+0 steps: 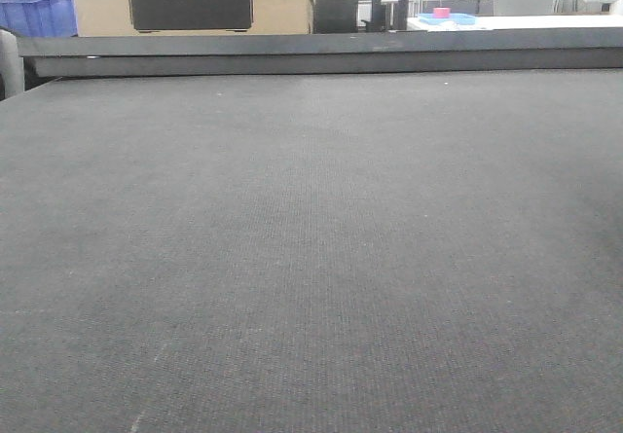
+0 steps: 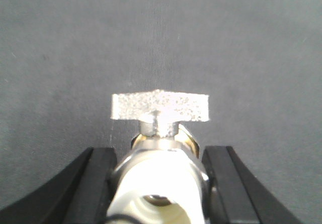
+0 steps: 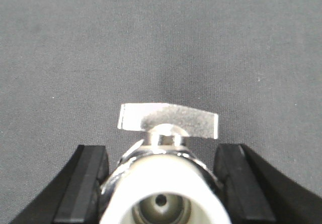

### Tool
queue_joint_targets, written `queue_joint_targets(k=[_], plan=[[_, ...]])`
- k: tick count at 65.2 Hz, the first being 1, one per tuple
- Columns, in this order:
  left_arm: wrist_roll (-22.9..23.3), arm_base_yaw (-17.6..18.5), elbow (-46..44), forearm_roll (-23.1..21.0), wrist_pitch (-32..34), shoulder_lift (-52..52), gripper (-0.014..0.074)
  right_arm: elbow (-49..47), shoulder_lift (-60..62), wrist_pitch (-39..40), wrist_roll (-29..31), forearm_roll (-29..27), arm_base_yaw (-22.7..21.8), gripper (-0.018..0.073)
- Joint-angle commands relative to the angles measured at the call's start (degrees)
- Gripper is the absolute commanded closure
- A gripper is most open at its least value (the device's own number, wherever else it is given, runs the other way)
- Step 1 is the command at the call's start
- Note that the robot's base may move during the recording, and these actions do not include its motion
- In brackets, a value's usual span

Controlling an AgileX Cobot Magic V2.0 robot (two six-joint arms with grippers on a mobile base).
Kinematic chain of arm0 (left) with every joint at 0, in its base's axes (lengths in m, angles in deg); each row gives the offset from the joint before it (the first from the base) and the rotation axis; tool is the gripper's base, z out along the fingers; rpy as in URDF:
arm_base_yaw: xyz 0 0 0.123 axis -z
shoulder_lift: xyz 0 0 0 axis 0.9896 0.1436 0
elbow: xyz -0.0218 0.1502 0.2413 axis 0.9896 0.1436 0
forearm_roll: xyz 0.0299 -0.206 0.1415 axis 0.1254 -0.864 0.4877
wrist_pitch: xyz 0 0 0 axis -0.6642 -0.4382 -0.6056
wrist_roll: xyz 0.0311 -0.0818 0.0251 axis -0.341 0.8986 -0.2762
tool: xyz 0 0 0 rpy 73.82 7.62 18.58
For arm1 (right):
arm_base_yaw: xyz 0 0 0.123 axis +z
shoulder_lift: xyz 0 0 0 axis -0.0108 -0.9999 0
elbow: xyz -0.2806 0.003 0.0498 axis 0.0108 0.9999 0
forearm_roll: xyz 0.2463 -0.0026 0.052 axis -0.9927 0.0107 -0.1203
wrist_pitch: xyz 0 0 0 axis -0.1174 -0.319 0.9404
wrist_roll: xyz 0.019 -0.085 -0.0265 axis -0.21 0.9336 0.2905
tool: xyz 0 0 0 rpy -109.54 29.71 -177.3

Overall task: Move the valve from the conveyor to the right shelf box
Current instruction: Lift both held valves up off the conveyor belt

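1. The left valve (image 2: 160,114) sat between the left fingers (image 2: 96,183), which were clamped on its chrome body from both sides.
2. The right valve (image 3: 168,121) sat the same way in the right fingers (image 3: 86,183), which pressed against its body.
3. Each valve's long axis ran along the fingers: white open port toward the wrist camera, stem and flat metal handle pointing away past the fingertips. Each handle bar lay crosswise, left to right in its view.
4. Behind both valves was only the grey woven conveyor (image 1: 311,258); I could not tell whether they touched it or hung above it.
5. In the front view a dark rail (image 1: 311,55) edged the far side of the belt. Beyond it stood a cardboard box (image 1: 185,10), a blue bin (image 1: 34,13) at far left and a small pink item (image 1: 441,12) at right.
6. Count: two valves, one per pair of fingers; one bin; one pink item.
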Motion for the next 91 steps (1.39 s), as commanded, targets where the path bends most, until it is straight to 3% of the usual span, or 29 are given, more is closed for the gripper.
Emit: queue_joint_targets(k=[1,28,91], plan=[[0.1,0.2,1.8,-0.8,3.4,-5.2,0.0707,2.6,4.2,6.3,0.1,0.1,-0.1,0.0721],[0.1,0.2,4.7,-0.8,3.3,-19.6,0.0707,5.1,9.9,9.7,0.1,0.1,-0.1,0.0721],[0.1,0.2,4.7,-0.7,3.4,-20.2,0.0707,5.1,9.9,9.8,0.1,0.1,-0.1,0.0721]])
